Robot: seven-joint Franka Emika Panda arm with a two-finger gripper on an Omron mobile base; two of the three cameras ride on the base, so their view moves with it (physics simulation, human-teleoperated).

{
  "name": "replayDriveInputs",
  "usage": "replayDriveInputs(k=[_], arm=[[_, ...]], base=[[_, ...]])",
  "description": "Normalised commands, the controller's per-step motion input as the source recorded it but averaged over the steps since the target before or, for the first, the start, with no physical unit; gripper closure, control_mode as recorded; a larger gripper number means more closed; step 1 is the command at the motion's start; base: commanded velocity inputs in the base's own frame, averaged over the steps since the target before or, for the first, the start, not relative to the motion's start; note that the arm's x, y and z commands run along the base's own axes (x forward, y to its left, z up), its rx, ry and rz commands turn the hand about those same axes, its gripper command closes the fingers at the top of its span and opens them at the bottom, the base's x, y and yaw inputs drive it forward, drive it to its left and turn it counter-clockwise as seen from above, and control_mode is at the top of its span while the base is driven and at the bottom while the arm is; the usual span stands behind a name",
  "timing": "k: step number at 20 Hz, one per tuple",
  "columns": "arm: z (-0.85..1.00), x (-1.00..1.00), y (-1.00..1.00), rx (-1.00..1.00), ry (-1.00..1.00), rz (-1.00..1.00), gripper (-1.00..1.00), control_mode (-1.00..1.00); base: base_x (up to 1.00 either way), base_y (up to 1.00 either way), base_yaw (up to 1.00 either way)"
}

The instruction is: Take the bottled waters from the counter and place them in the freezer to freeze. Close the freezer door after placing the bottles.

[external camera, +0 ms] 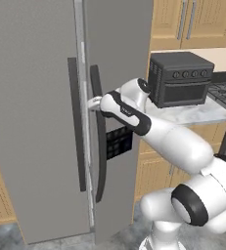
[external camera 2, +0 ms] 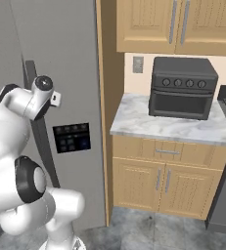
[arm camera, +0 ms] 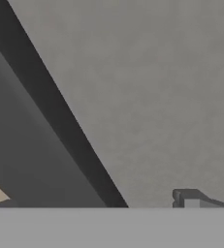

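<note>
The hand (external camera: pixel 94 103) sits at the seam between the two tall grey fridge doors, its fingers spread wide and nothing between them. It is pressed in close beside the freezer door's curved handle, while the other door's long dark bar handle (external camera: pixel 75 124) stands just to its left. In the hand view a dark diagonal bar (arm camera: pixel 55 114) crosses plain grey door panel (arm camera: pixel 152 87), with one fingertip (arm camera: pixel 187 198) peeking up at the bottom.

The step in hand looks like closing the freezer door (external camera: pixel 33 117), which is ajar. To do it well, the hand should push the right door, not the left one, and the push should follow the door's arc about its right hinge.

Further right of the hand, the right door carries a black control panel (external camera 2: pixel 72 137). Beyond that comes a marble worktop (external camera 2: pixel 168 128) bearing a black toaster oven (external camera 2: pixel 183 88), over light wooden cabinet fronts (external camera 2: pixel 163 180), with wooden wall cupboards (external camera 2: pixel 178 24) above. No bottled waters can be seen on this stretch; where they stand cannot be told
</note>
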Motion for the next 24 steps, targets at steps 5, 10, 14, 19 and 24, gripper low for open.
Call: replayDriveInputs(k=[5, 10, 14, 19, 24], arm=[[0.0, 0.53, 0.0, 0.0, 0.03, -0.04, -1.0, -1.0], [0.0, 0.53, 0.0, 0.0, 0.0, -0.04, -1.0, -1.0], [0.0, 0.59, 0.0, 0.0, 0.0, -0.04, -1.0, -1.0], [0.0, 0.53, 0.0, 0.0, 0.0, -0.04, -1.0, -1.0], [0.0, 0.51, 0.0, 0.0, 0.0, -0.04, -1.0, -1.0]], base=[[0.0, 0.0, 0.0], [0.0, 0.0, 0.0], [0.0, 0.0, 0.0], [0.0, 0.0, 0.0], [0.0, 0.0, 0.0]])
